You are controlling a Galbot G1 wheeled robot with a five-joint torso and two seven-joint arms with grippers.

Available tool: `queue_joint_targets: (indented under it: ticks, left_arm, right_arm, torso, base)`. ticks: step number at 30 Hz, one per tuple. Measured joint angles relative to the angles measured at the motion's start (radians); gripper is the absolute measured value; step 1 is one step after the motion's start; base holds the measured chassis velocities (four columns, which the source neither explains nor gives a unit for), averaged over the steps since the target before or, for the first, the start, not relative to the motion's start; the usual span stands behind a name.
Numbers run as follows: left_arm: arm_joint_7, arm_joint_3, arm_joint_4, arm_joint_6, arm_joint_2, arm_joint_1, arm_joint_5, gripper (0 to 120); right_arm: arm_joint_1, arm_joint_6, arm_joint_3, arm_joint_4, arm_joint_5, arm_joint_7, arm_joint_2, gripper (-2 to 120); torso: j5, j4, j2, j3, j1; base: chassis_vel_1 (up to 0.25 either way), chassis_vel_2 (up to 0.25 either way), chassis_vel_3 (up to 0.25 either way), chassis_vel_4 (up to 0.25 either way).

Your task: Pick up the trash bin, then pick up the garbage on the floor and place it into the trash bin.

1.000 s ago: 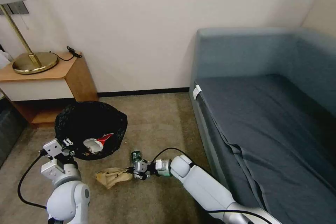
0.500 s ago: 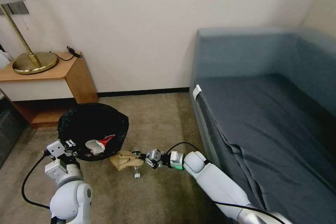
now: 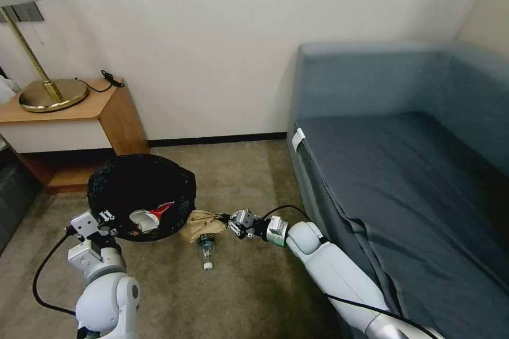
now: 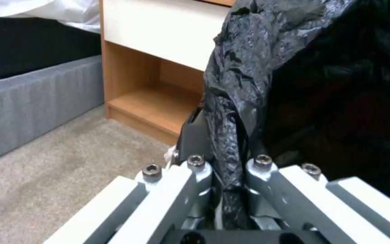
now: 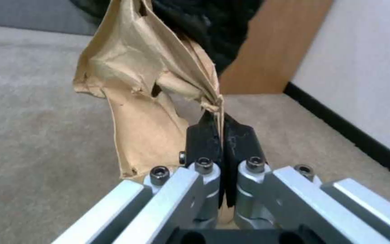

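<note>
My left gripper [image 3: 106, 218] is clamped tight on the rim of the small round trash bin with its crinkled black plastic liner [image 3: 140, 190]; in the left wrist view the jaws pinch a fold of that liner, so I have the bin held up on my left side. To the right of the bin and a little nearer me, on the beige carpet [image 3: 238, 296], the small clear bottle with the dark green label [image 3: 206, 250] lies loose, its cap end pointing back toward me. My right gripper [image 3: 229, 224] is squeezed fully closed on a twisted corner of the crumpled tan paper bag [image 3: 202, 225], which trails from the fingertips toward the bin and sits just beside the bin's right-hand edge, not yet over the opening. So the bin lies to the left of my right gripper, along the bag's own long axis. A red-and-white packet [image 3: 147, 216] already rests inside. Farther back stands the wooden bedside table [image 3: 101, 111].
</note>
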Motion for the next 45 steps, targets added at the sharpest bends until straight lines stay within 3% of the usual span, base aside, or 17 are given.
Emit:
queue_joint_targets:
  ticks: [21,45]
  left_arm:
    - [0.003,-0.008,-0.005,0.000,0.000,0.010,-0.006,4]
    - [-0.011,-0.006,0.004,0.007,0.000,-0.001,-0.005,4]
  right_arm:
    - [-0.052,0.003,0.117,0.104,0.045,0.055,-0.010,0]
    - [-0.066,-0.045,0.048,0.345,0.086,0.229,-0.005,0]
  torso:
    - [0.0001,-0.0003,0.000,0.000,0.000]
    - [0.0000,-0.0002,0.000,0.000,0.000]
  base:
    - [0.000,0.000,0.000,0.000]
    - [0.000,0.000,0.000,0.000]
